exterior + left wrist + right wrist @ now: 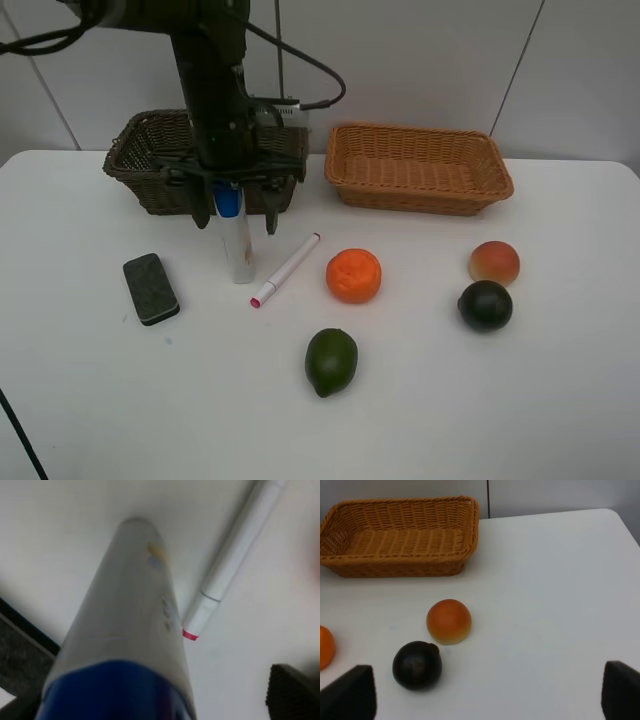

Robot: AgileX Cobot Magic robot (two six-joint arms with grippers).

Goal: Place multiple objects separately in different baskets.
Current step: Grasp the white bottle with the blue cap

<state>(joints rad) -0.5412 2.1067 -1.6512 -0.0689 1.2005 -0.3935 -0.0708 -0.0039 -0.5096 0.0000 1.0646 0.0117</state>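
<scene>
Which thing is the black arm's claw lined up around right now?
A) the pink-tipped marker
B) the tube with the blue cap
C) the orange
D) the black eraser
B: the left claw stands open on either side of the blue-capped tube, and the camera on that arm's wrist looks right along the tube.

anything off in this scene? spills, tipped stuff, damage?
Nothing spilled or damaged. One thing stands out: the white blue-capped tube stands on end, cap up, between the jaws of the open left claw, while the pink-capped marker lies flat close beside its base. A nudge could tip it.
</scene>
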